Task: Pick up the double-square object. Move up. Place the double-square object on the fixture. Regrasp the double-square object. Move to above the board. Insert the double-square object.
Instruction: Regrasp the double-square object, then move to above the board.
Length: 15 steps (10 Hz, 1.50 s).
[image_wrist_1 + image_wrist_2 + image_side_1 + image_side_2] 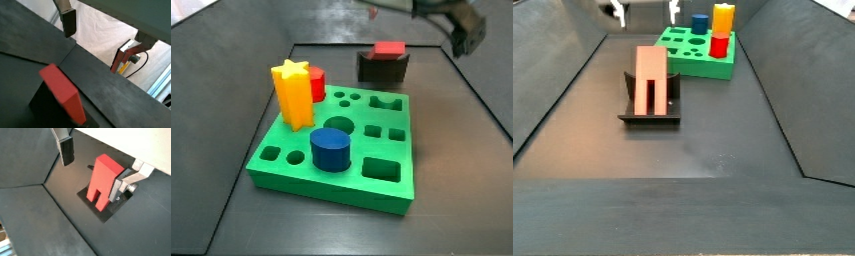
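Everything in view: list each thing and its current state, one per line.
Double-square object: resting on the fixture, leaning, not held.
Fixture: on the floor, carrying the red piece.
Gripper: above the fixture, jaws open, holding nothing.
Board: flat on the floor, several holes unfilled.
Yellow star prism: upright in the board.
Red cylinder: upright in the board.
Blue cylinder: upright in the board.

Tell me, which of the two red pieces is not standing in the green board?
The long red block. It leans on the small dark stand, apart from the green board, and the claw hangs open near it. The red cylinder stands in the board.
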Available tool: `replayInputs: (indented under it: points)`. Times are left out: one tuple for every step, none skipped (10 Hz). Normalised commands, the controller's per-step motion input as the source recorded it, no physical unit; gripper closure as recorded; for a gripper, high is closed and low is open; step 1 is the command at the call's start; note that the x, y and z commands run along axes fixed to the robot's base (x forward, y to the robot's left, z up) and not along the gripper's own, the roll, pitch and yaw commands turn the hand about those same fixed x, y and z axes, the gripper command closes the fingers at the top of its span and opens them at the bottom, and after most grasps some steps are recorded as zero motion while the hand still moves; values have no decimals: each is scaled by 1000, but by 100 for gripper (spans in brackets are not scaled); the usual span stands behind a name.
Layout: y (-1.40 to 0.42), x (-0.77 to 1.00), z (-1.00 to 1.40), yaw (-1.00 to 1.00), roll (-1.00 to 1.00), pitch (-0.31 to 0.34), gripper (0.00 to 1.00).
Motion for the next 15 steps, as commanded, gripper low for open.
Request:
replayInputs:
  points:
    - [28, 77, -1000, -49, 73, -133, 0]
    - [27, 80, -1000, -66, 67, -112, 0]
    - [22, 70, -846, -79, 61, -86, 0]
    - [16, 60, -671, -82, 57, -62, 0]
    - [9, 50, -436, -78, 58, -29, 0]
    - [5, 54, -268, -68, 55, -10, 0]
    - [0, 0, 0, 0, 0, 0, 100]
    - [59, 297, 1000, 138, 101, 272, 100]
    - [56, 298, 1000, 142, 91, 271, 100]
    - [46, 289, 1000, 171, 71, 265, 100]
    - [38, 276, 1000, 213, 41, 220, 100]
    - [36, 267, 1000, 235, 13, 175, 100]
    - [30, 257, 1000, 242, -1, 131, 100]
    - [23, 246, 1000, 236, -5, 86, 100]
    - [14, 225, 1000, 215, -6, 42, 100]
